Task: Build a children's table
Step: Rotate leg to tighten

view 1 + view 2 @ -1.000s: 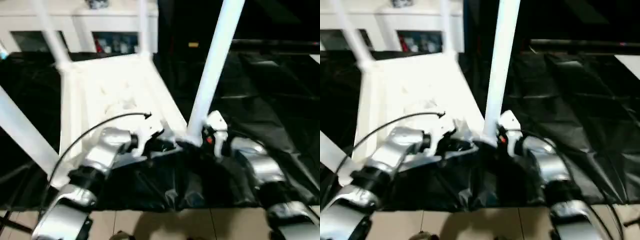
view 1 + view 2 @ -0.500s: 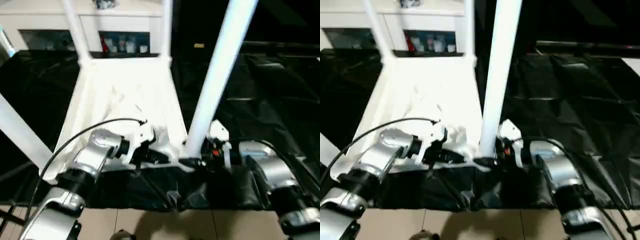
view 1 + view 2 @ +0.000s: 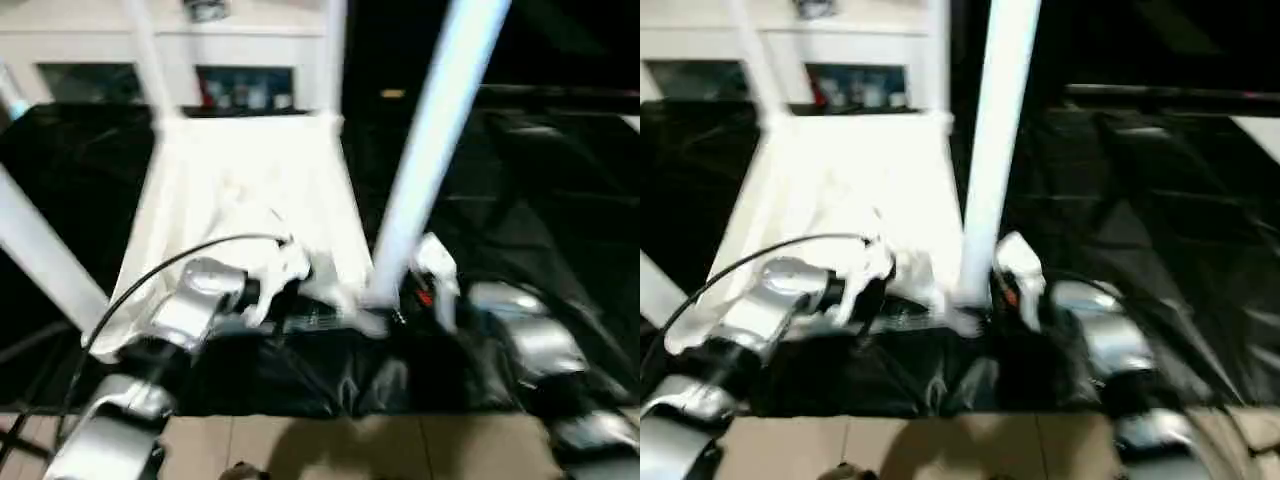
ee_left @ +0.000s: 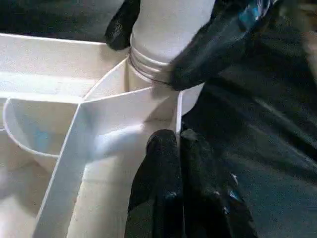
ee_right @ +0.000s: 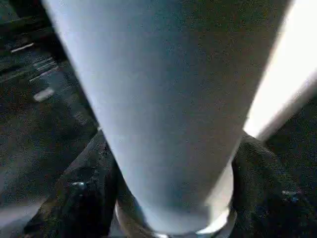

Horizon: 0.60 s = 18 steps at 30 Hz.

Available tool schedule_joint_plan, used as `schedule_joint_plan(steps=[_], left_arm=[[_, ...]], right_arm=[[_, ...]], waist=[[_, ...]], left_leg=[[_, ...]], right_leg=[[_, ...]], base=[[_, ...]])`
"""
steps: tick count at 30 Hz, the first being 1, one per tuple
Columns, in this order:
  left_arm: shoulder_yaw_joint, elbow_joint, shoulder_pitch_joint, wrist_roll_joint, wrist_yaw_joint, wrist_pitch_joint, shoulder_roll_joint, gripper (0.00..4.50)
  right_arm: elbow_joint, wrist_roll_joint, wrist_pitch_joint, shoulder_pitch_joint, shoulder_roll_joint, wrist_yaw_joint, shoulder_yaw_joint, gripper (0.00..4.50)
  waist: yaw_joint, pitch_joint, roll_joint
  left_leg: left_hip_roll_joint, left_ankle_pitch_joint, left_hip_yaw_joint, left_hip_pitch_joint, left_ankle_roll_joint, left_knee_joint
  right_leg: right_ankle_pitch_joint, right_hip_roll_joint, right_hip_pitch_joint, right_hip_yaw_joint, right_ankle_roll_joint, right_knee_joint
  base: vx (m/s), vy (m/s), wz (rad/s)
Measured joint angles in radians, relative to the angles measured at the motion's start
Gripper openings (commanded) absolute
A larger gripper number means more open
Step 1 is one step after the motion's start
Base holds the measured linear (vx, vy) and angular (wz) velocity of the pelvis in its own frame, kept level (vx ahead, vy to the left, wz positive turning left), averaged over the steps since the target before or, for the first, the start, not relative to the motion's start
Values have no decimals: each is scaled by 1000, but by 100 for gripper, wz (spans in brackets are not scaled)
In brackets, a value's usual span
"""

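While the table lies upside down on the black sheet (image 3: 520, 200), the robot's two hands meet at its nearest corner, at about 6 o'clock in the head view. The right hand (image 4: 168, 54) is closed around the bottom of a leg (image 3: 430, 150), with one black finger on each side of the tube, just above the ridged end that sits in the round corner hole (image 4: 148, 84). The left hand (image 4: 181, 163) has its two fingers pressed together on the thin edge wall of the table top (image 3: 250, 190), right beside that hole.

That leg stands nearly straight up and leans a little toward 1 o'clock. Farther off, at 11 and 12 o'clock, two more legs (image 3: 145, 55) rise from the far corners. Another leg (image 3: 40, 255) slants up at 9 o'clock. Beyond the table, at 12 o'clock, stands a white cabinet (image 3: 240, 50) with glass doors.

The table looks like hollow plastic, so it is probably light and stiff, but smooth and a bit slippery. The leg is best held low, near the hole, where a push or twist goes straight in. The top is best held by its edge wall or ribs, which give the fingers something to pinch. A long leg could tip the light top if pushed sideways.
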Motion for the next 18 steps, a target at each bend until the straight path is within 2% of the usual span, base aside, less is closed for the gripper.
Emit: schedule_joint_plan(steps=[4, 7, 8, 9, 11, 13, 14, 18], left_arm=[[16, 38, -34, 40, 193, 40, -82, 0], [14, 37, -38, 48, 244, 58, -107, 0], [14, 35, -38, 51, 252, 58, -109, 0], [13, 34, -37, 51, 253, 58, -110, 0], [11, 28, -37, 52, 248, 58, -110, 0], [11, 27, -37, 52, 242, 58, -109, 0], [11, 26, -37, 53, 240, 58, -108, 0], [7, 16, -36, 52, 203, 53, -95, 0]], right_arm=[[103, -32, 6, -71, 105, -312, -56, 270], [115, -34, 8, -80, 121, -377, -64, 270], [116, -37, 2, -80, 122, -381, -66, 270], [116, -38, -2, -80, 123, -379, -68, 305], [117, -55, -15, -78, 123, -370, -68, 340], [117, -57, -20, -78, 122, -350, -69, 350], [119, -57, -24, -78, 121, -341, -71, 375], [122, -45, -41, -78, 77, -226, -60, 409]], waist=[[-31, 1, -1], [-36, 0, 0], [-35, 0, 0], [-35, 0, 0], [-35, 0, 0], [-35, 0, 0], [-35, 0, 0], [-34, 0, 0]], left_leg=[[-1, 0, -2, -1, 0, 2], [-2, 0, -2, -1, 0, 1], [-2, 0, -2, -1, 0, 1], [-2, 0, -2, -1, 0, 1], [-2, 0, -2, -2, 0, 1], [-1, 0, -2, -2, 0, 1], [-1, 0, -2, -2, 0, 1], [-1, 0, -2, -3, 0, 1]], right_leg=[[0, 0, -2, -1, 0, -4], [0, 0, -1, 0, 0, -5], [0, 0, -1, 0, 0, -4], [0, 0, -1, 0, 0, -4], [1, 0, -2, 0, 0, -3], [2, 0, -2, 0, -1, -3], [2, 0, -2, 0, -1, -2], [3, 0, -3, -1, -2, -1]], base=[[0, 0, 0], [0, 0, 0], [0, 0, 0], [0, 0, 0], [0, 0, 0], [0, 0, 0], [0, 0, 0], [0, 0, 0]])
